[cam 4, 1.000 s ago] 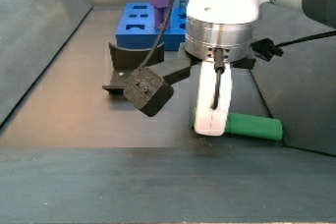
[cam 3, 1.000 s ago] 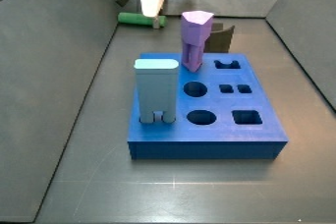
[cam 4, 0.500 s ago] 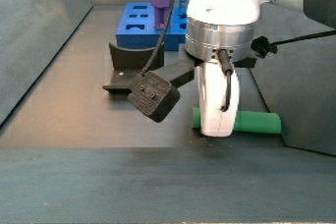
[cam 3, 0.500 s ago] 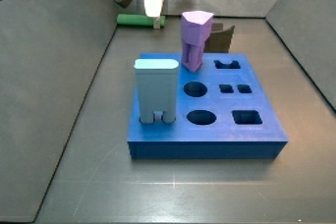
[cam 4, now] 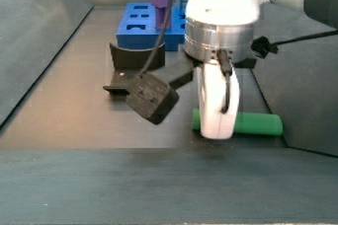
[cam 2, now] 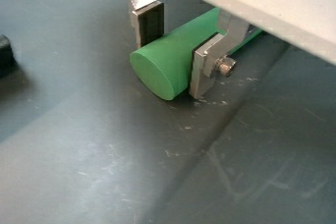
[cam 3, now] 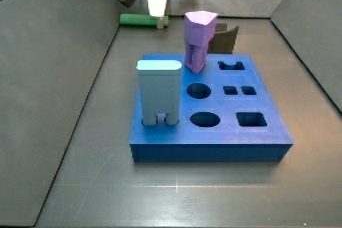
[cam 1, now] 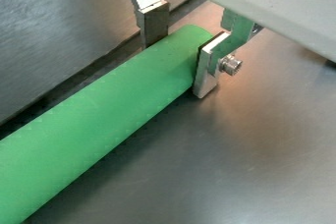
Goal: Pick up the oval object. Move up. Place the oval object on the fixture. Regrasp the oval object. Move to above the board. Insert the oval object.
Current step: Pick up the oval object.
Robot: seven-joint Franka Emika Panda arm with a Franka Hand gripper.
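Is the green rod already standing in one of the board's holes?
No. The green rod lies flat on the floor, far from the board, with the gripper down over it, fingers either side.

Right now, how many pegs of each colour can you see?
Bright green oval rod, lying on the floor between the gripper fingers: 1
Purple peg, standing in the blue board: 1
Light blue rectangular peg, standing in the board: 1
Total: 3
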